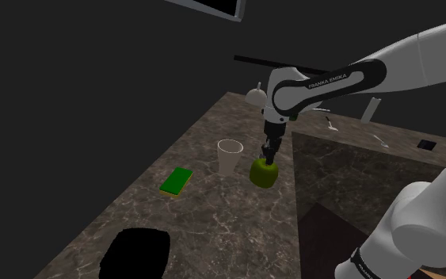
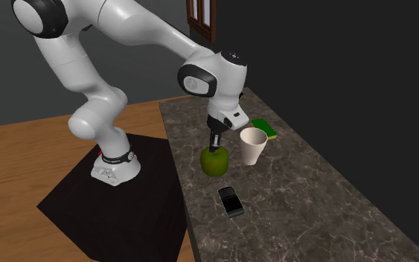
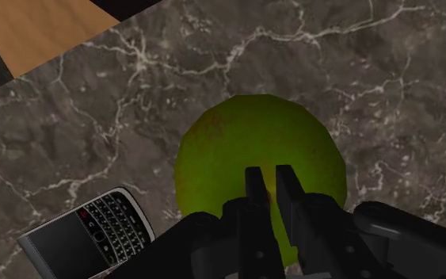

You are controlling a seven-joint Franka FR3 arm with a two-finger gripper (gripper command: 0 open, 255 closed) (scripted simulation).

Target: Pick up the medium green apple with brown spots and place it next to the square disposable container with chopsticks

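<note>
Veined counter, pincer down at green apple, wrist view adds phone.

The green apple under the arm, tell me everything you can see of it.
The apple is round and yellow-green, with brownish-red speckling on its skin that darkens toward the top. It appears to rest on the dark marbled counter, close to one long edge. The tool comes straight down onto its top; whether it has a grip cannot be told. A white cup stands beside the apple, apart from it, and a black phone lies nearby, not touching.
</note>
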